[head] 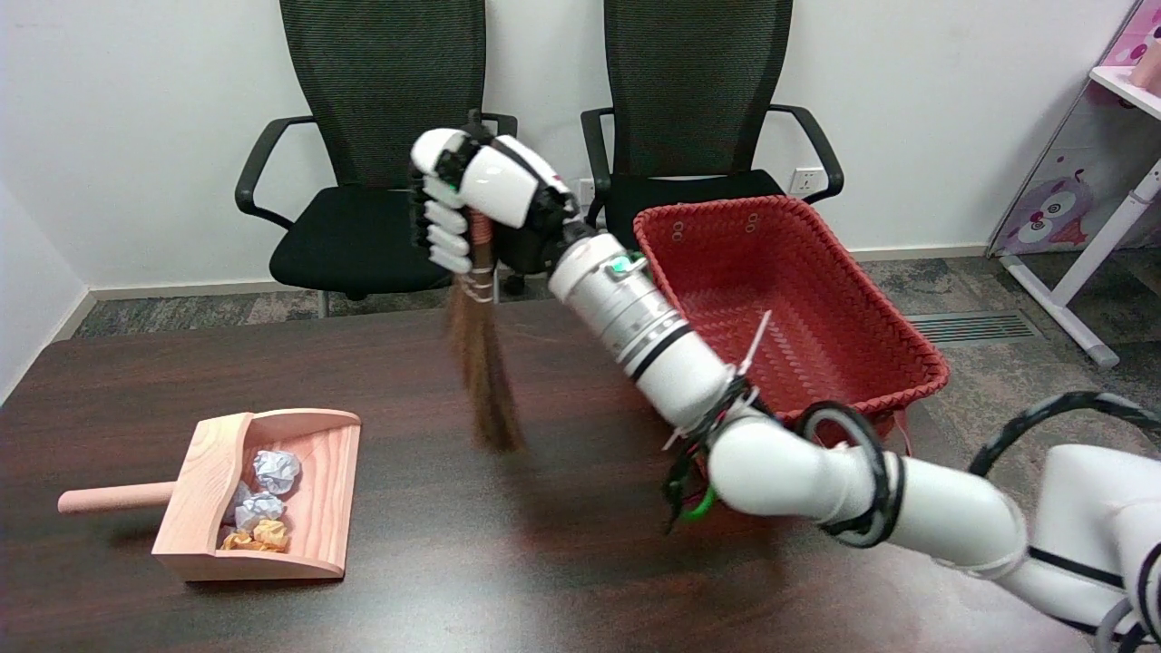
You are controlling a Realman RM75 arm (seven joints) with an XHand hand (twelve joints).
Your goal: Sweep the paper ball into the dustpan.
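A wooden dustpan point(317, 508) lies on the dark table at the lower left, its handle pointing left. Inside it, against the back wall, sit two white paper balls point(276, 470) and a yellow-brown one point(258, 537). My right hand point(476, 195) is raised above the table's far middle and grips the handle of a small brown broom point(485, 381). The bristles hang down, blurred, with their tips in the air over the table, well to the right of the dustpan.
A red woven basket point(871, 299) stands on the table's right side, behind my right forearm. Two black office chairs point(381, 136) stand beyond the far edge. A white and pink shelf point(1107, 127) is at the far right.
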